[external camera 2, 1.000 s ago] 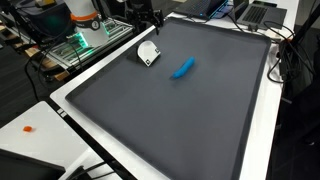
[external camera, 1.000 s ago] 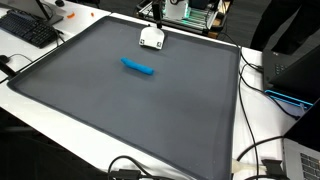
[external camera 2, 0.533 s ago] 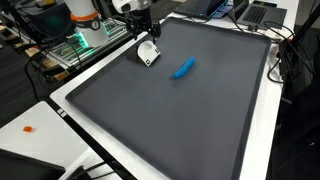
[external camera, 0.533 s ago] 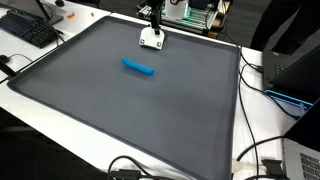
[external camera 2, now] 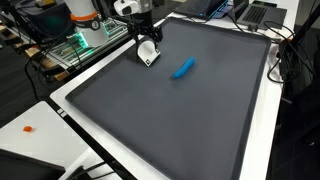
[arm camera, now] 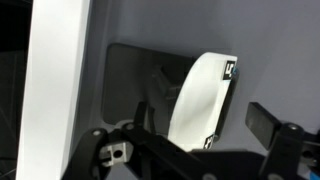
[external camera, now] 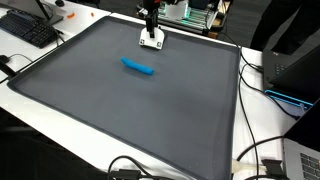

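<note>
As an exterior view shows it, the gripper (external camera: 151,30) hangs directly over the white object (external camera: 152,41), which lies on the grey mat (external camera: 120,110) close to the mat's far edge. The gripper tips are just above the object; contact cannot be confirmed at this size. A blue object (external camera: 138,67) lies on the same mat, nearer the camera and well apart from the gripper. A keyboard (external camera: 28,28) rests on the surface (external camera: 262,120) beside the mat.

In an exterior view from another position, the gripper (external camera 2: 147,42) stands upright at the mat's (external camera 2: 170,120) corner region, with the white object (external camera 2: 149,55) directly under it and partly covered by it. The blue object (external camera 2: 182,68) lies to one side, apart from both. The bare surface (external camera 2: 70,100) borders the mat.

In the wrist view, the gripper (arm camera: 195,140) is spread wide: its two fingers (arm camera: 275,125) stand apart with nothing clamped. The white object (arm camera: 200,100) appears as a curved, tilted body lying between the fingers, touching neither one visibly. A black-marked label (arm camera: 231,68) sits at its upper end. The mat (arm camera: 130,70) lies beneath it, and the pale surface (arm camera: 60,70) runs along one side.
</note>
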`<state>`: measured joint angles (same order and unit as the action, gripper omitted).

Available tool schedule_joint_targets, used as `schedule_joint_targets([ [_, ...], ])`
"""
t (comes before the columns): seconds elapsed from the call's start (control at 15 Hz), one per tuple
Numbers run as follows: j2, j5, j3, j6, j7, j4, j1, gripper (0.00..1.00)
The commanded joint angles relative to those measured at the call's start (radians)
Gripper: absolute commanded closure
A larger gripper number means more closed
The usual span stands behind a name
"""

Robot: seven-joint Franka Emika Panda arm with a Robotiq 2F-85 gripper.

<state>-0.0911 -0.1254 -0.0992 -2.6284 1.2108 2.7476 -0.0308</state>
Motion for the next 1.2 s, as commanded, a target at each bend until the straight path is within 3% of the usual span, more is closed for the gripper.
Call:
schedule_joint_targets([
  [0.0, 0.027, 0.053, 0.010, -0.043, 0.052, -0.001, 0.005, 0.09],
  [0.2, 0.034, 0.057, 0.013, -0.057, 0.068, -0.001, 0.008, 0.42],
  [0.73, 0.024, 0.040, 0.018, -0.101, 0.108, -0.005, 0.009, 1.00],
  [1.13, -0.027, 0.005, 0.023, -0.123, 0.107, -0.004, 0.012, 0.99],
])
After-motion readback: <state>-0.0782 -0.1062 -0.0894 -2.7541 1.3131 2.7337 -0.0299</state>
